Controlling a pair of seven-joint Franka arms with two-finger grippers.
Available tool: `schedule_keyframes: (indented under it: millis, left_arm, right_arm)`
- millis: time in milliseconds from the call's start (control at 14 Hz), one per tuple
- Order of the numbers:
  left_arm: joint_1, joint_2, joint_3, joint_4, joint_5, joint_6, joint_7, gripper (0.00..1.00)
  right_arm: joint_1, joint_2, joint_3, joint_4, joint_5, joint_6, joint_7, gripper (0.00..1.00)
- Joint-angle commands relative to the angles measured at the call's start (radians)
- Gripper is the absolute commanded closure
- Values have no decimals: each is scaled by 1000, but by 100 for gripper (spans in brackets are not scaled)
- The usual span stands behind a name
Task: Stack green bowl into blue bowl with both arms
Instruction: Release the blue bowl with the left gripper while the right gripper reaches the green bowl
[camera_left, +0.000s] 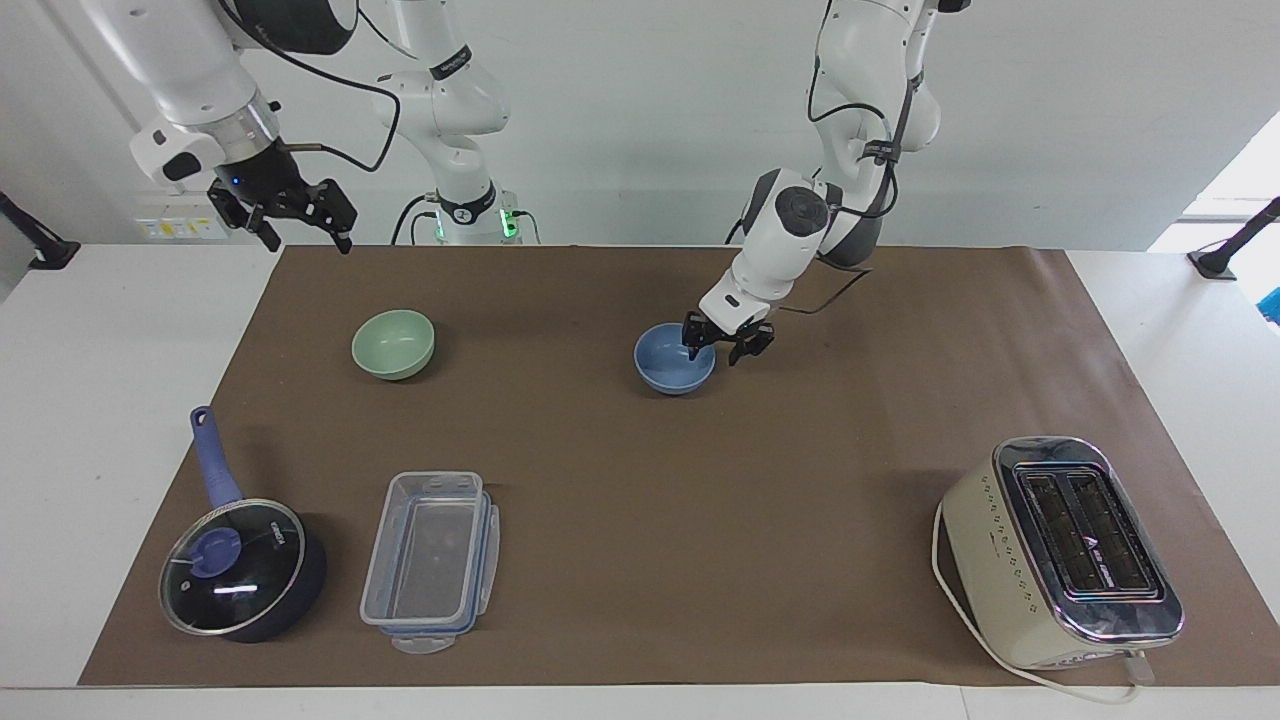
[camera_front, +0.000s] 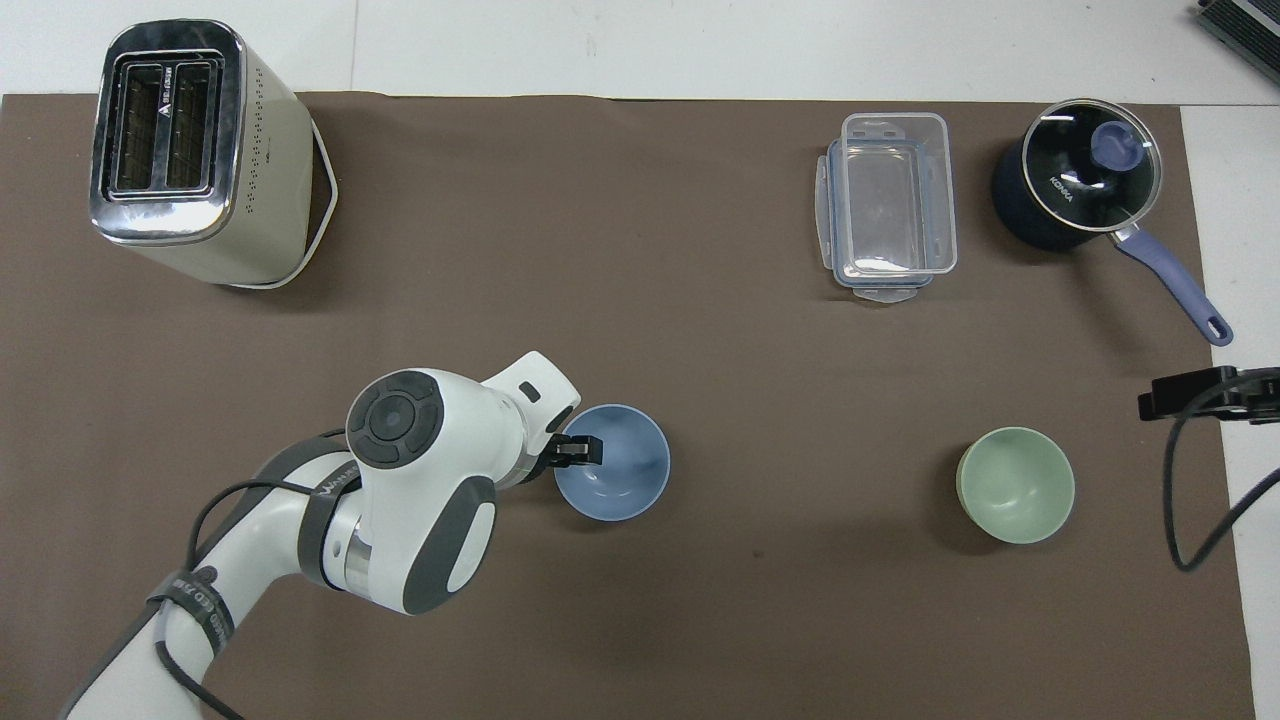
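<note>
The blue bowl sits upright on the brown mat near the table's middle. My left gripper is open at the bowl's rim on the side toward the left arm's end, one finger over the inside and one outside. The green bowl sits upright toward the right arm's end, with nothing touching it. My right gripper hangs open and empty in the air over the mat's edge at the right arm's end.
A dark blue saucepan with a glass lid and a clear plastic container stand farther from the robots than the green bowl. A cream toaster stands farthest out at the left arm's end.
</note>
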Motion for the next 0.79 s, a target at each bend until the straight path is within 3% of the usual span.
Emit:
schedule_keyframes:
  millis: [0, 214, 429, 643, 714]
  left_arm:
    - [55, -90, 3, 15, 118, -90, 53, 0]
    - [145, -168, 3, 94, 196, -242, 116, 0]
    - [250, -162, 3, 283, 198, -460, 232, 0]
    - [316, -157, 3, 398, 199, -531, 263, 0]
    - [347, -157, 3, 438, 201, -564, 279, 0]
  right_arm:
    - [-42, -40, 4, -188, -6, 156, -119, 0]
    - [-44, -35, 4, -340, -11, 320, -191, 0]
    - [-44, -32, 4, -521, -31, 536, -253, 0]
    - [-80, -29, 4, -596, -36, 606, -337, 0]
    - [-116, -23, 4, -642, -36, 680, -395, 0]
